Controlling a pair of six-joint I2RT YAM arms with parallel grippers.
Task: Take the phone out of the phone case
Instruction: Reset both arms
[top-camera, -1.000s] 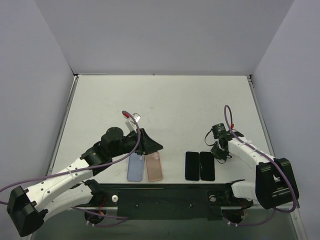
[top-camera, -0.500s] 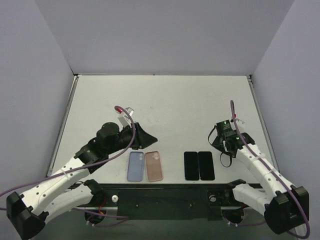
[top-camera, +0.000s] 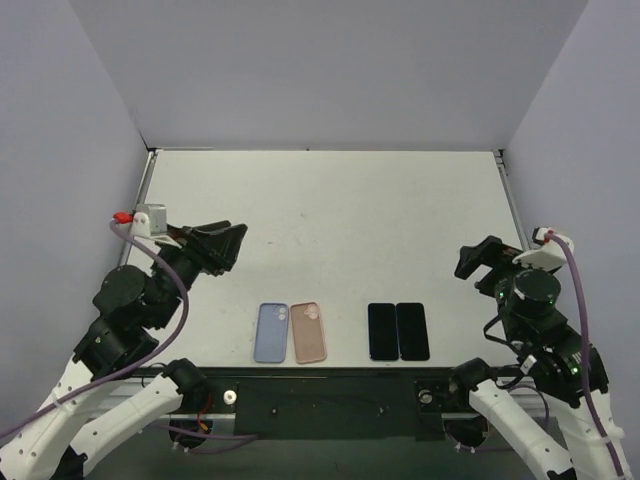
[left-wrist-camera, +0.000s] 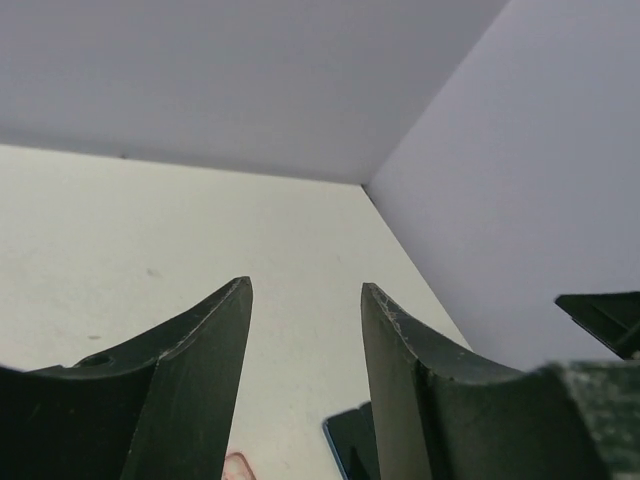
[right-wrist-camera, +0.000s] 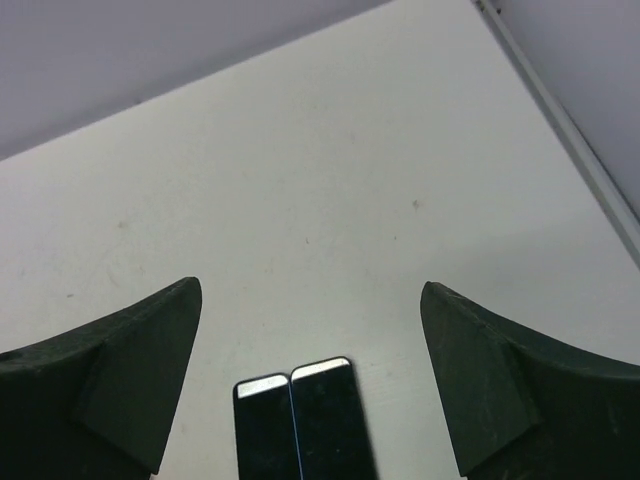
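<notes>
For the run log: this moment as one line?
left gripper open, empty | right gripper open, empty | blue phone case beside pink phone case | two black phones alongside, uncased

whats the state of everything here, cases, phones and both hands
Light blue phone case: flat on the table, looks empty.
Pale pink phone case: flat beside the blue one, looks empty.
Black rectangular phone nearer the cases: bare, flat, screen dark.
Black rectangular phone farther from the cases: bare, flat, against the first.
Left hand: open, empty.
Right hand: wide open, empty.
</notes>
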